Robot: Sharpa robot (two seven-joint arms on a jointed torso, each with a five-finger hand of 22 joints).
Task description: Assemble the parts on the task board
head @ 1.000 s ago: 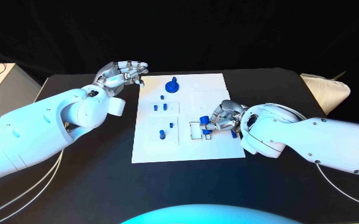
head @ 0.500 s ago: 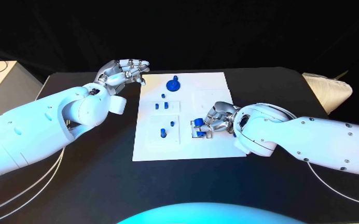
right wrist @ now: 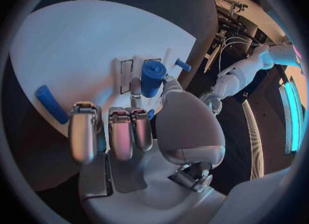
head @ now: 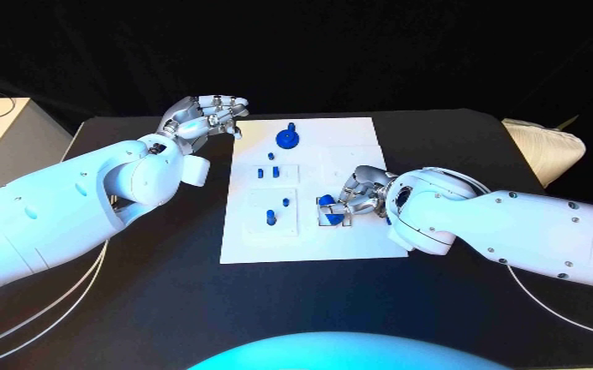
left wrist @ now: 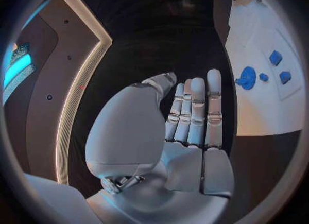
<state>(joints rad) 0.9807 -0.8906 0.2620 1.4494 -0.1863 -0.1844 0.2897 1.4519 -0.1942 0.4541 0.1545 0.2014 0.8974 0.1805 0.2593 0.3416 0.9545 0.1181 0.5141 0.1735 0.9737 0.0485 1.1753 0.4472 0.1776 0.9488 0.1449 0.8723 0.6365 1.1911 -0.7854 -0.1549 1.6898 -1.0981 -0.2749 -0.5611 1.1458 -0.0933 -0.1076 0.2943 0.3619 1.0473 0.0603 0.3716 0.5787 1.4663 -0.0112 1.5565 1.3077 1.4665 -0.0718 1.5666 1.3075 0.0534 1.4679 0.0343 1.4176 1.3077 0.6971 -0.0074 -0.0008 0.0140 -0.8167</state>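
Right hand (head: 358,194) grips blue part (right wrist: 152,77) (over board recess).

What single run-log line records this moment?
left hand: open, beside task board | right hand: pinching blue cylinder part at board's rectangular slot | blue gear: on board
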